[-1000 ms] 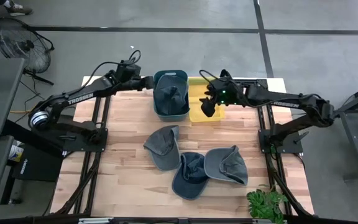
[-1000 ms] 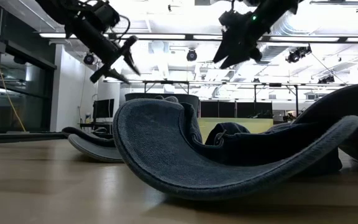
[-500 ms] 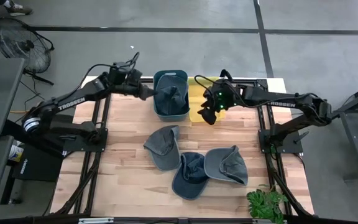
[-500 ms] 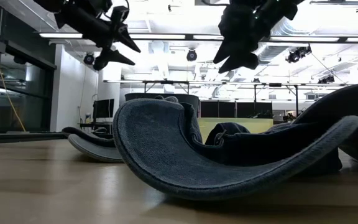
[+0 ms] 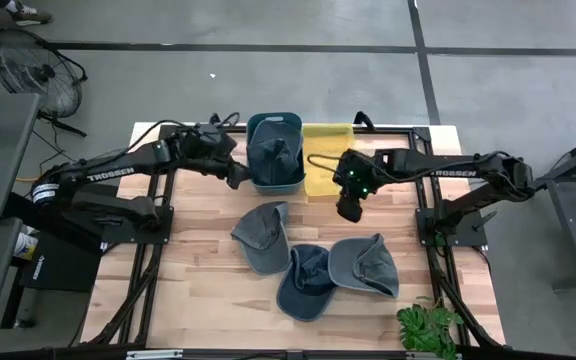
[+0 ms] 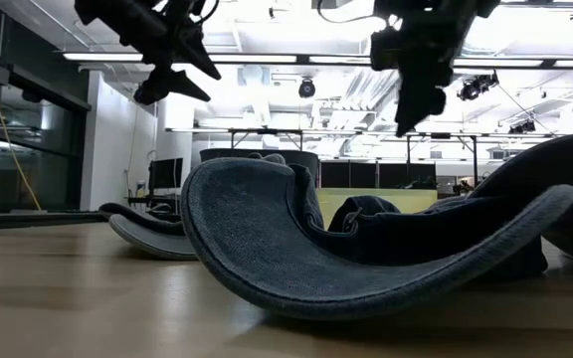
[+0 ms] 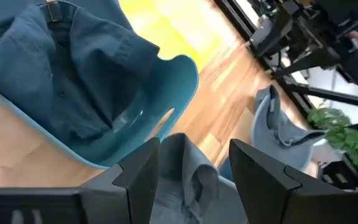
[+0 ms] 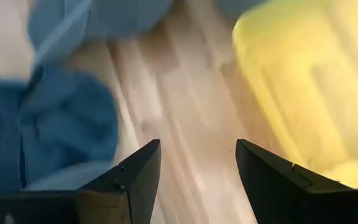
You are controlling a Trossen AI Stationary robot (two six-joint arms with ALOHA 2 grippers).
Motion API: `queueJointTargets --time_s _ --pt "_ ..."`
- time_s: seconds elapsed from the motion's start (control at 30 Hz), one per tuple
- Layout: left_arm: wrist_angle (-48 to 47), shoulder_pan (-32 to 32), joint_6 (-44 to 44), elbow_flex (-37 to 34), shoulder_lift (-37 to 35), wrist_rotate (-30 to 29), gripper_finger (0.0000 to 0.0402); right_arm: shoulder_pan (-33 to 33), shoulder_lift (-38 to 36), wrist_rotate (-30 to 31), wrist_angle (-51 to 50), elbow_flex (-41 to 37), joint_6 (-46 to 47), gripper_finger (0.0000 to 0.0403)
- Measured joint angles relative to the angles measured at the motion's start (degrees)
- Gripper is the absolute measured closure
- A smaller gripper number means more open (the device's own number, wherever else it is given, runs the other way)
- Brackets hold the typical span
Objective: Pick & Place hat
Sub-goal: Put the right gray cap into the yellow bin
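Observation:
Three blue-grey denim hats lie on the wooden table: one (image 5: 263, 238) left, one (image 5: 304, 282) nearest, one (image 5: 366, 265) right. A fourth hat (image 5: 274, 152) (image 7: 73, 68) sits crumpled in the teal bin (image 5: 276, 118) at the far edge. My left gripper (image 5: 236, 176) (image 7: 194, 180) hangs open in the air by the bin's near left corner, above the left hat (image 7: 191, 168). My right gripper (image 5: 349, 210) (image 8: 194, 174) is open over bare wood, just near of the yellow bin (image 5: 328, 135) (image 8: 303, 81), with hats (image 8: 67, 124) ahead of it.
The teal and yellow bins stand side by side at the far edge. A small green plant (image 5: 428, 328) sits at the near right corner. In the low view, a hat's curved brim (image 6: 296, 249) fills the foreground and both grippers hang high above it. Bare wood shows left of the hats.
My left gripper has come from the far edge beside the teal bin toward the near edge, along the bin's left side. My right gripper has left the yellow bin, moving toward the near edge and tipping down over the wood. Both stayed open. The hats have not moved.

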Motion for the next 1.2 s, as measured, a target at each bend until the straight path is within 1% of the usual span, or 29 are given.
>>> queueJointTargets --time_s 0.1,0.23,0.37,0.5,0.67,0.8,0.9,1.07,1.2 --pt "-0.1 -3.3 -1.0 0.0 0.0 -2.8 0.0211 1.4 0.0 -0.2 -5.2 0.0 -2.9 0.0211" --pt "-1.2 -6.9 -2.1 0.0 0.0 -5.9 0.0211 2.7 0.0 -2.4 -11.3 0.0 -8.2 0.0223" --pt "-2.5 -10.1 -3.5 0.0 0.0 -8.0 0.0211 2.9 0.0 -5.1 -16.5 0.0 -12.8 0.0233" --pt "-2.5 -13.2 -4.0 0.0 0.0 -10.3 0.0211 2.8 0.0 -6.4 -21.1 0.0 -17.8 0.0235" --pt "-2.5 -16.2 -4.4 0.0 0.0 -12.7 0.0211 2.5 0.0 -8.7 -21.9 0.0 -22.7 0.0226" --pt "-2.5 -17.6 -5.3 0.0 0.0 -14.0 0.0211 2.5 0.0 -9.9 -22.2 0.0 -24.7 0.0215" --pt "-2.5 -18.3 -5.3 0.0 0.0 -15.2 0.0211 2.7 0.0 -9.8 -23.0 0.0 -26.6 0.0207" --pt "-2.5 -18.3 -5.3 0.0 0.0 -15.5 0.0211 2.9 0.0 -8.8 -24.1 0.0 -28.2 0.0189" --pt "-2.5 -18.3 -5.3 0.0 0.0 -15.6 0.0211 3.4 0.0 -6.4 -25.0 0.0 -28.5 0.0171"
